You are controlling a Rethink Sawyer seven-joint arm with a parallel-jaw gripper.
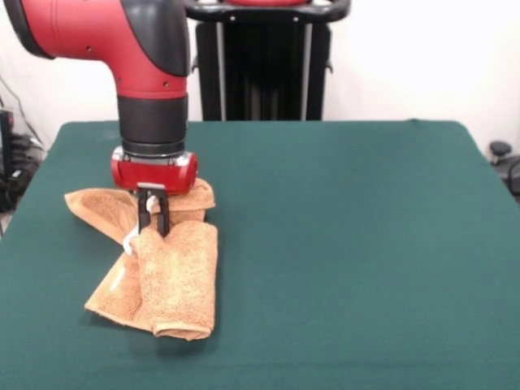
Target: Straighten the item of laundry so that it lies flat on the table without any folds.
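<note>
The orange-tan towel (175,280) lies rumpled on the left part of the green table (349,244). It is folded over itself into a long doubled strip that runs toward the front edge, with another flap spread to the back left. A small white tag (129,240) shows at its left edge. My gripper (153,229) comes down at a slight tilt over the towel's middle. Its black fingers (145,215) stand close together and pinch the top end of the doubled strip. The cloth under the red wrist is in view.
The arm's red and black body hangs over the table's back left. The black pedestal (264,65) stands behind the far edge. Dark cables and gear (12,162) sit off the table's left side, and another dark object (504,158) off its right.
</note>
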